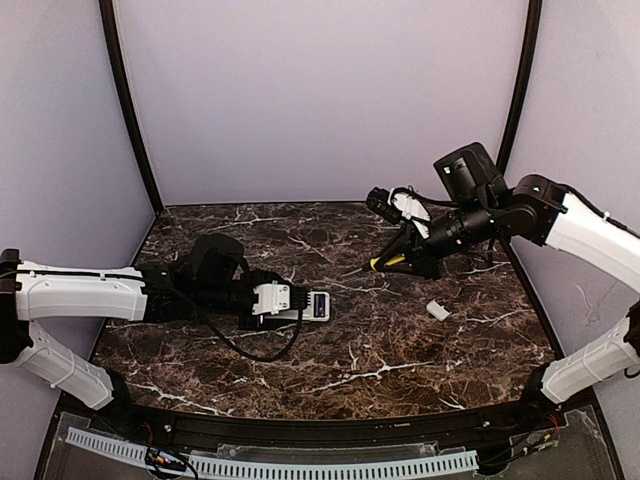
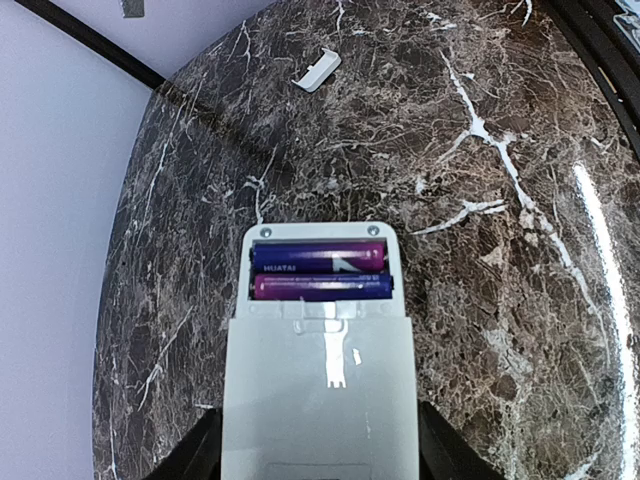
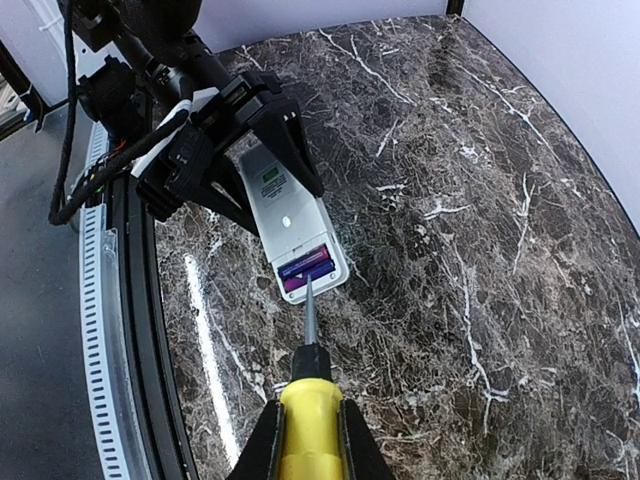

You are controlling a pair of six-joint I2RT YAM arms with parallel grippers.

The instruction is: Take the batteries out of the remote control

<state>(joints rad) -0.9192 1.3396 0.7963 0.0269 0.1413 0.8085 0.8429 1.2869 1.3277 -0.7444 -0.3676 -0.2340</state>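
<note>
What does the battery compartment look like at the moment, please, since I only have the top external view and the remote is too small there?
Observer: In the left wrist view the remote control shows its plain back, compartment open, with both batteries seated side by side.
Operator: Thank you. Where is the screwdriver aimed?
Observer: In the right wrist view the screwdriver, gripped in the right hand, points its shaft straight at the open compartment.
Operator: And how is the remote held?
Observer: The left hand clamps the remote's long edges, leaving the compartment end free.
</note>
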